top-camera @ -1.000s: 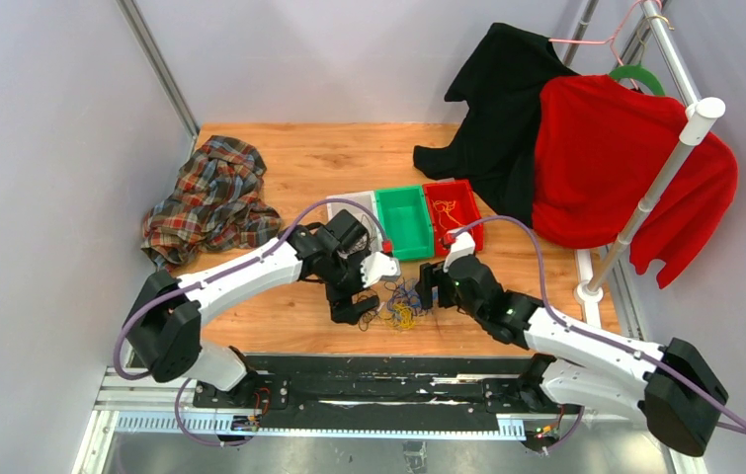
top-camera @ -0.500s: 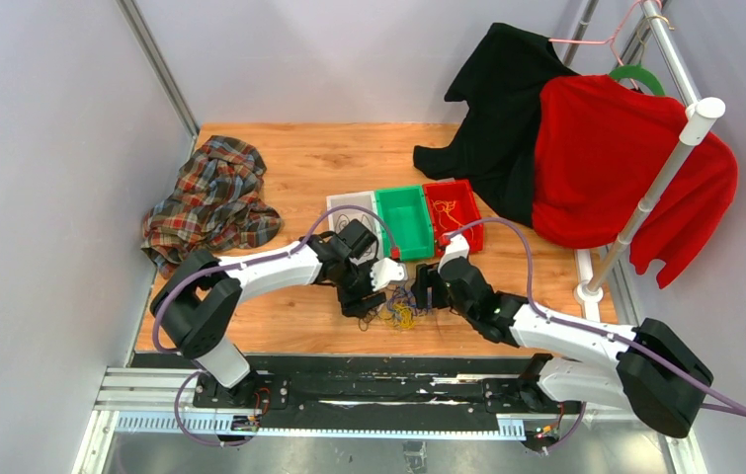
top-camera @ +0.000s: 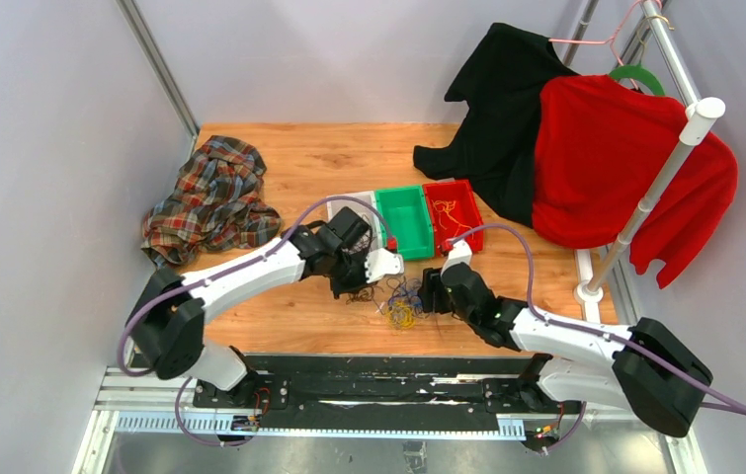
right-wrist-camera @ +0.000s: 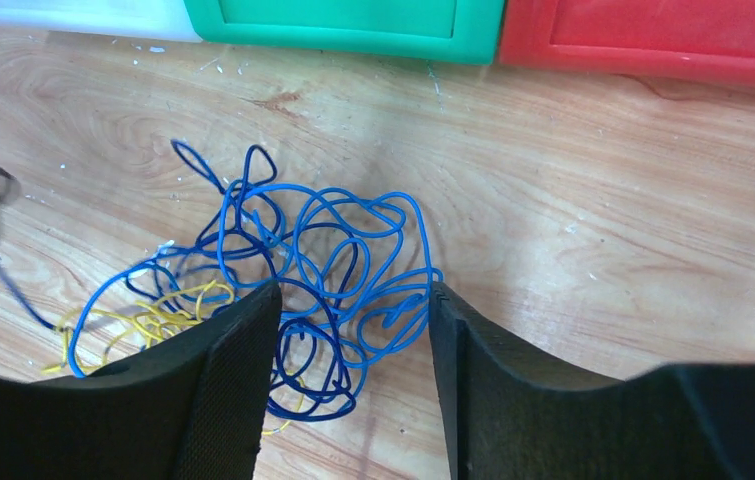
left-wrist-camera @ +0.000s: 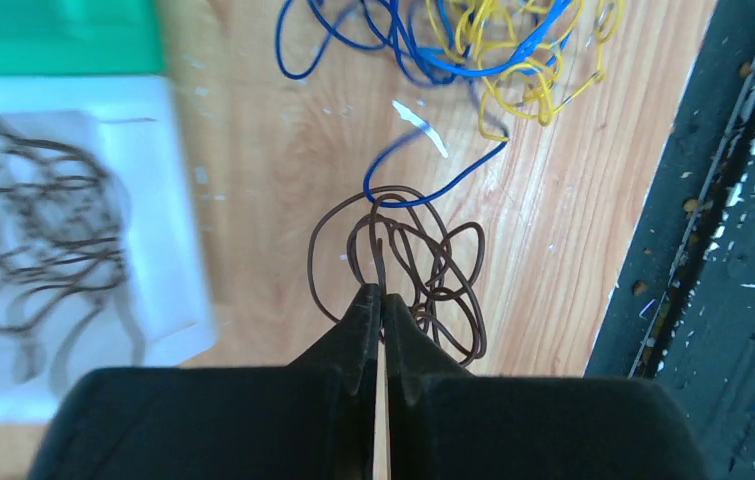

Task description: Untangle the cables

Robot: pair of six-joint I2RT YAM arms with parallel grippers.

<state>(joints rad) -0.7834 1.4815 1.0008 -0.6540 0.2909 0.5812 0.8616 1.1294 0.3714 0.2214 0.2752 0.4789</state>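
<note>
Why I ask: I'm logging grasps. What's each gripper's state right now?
Left gripper: closed, pinching the dark cable loops.
Right gripper: open, straddling the blue cables, not gripping them.

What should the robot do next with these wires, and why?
Probably close the right hand on the blue wires it straddles. The left hand is shut on the brown loops, and a blue strand hooks through them, so holding the blue wires down should let the brown loops pull free.

Plaid shirt [top-camera: 210, 202] left; white bin [left-wrist-camera: 178, 230], green bin [top-camera: 403, 225], red bin [top-camera: 464, 232] side by side.
</note>
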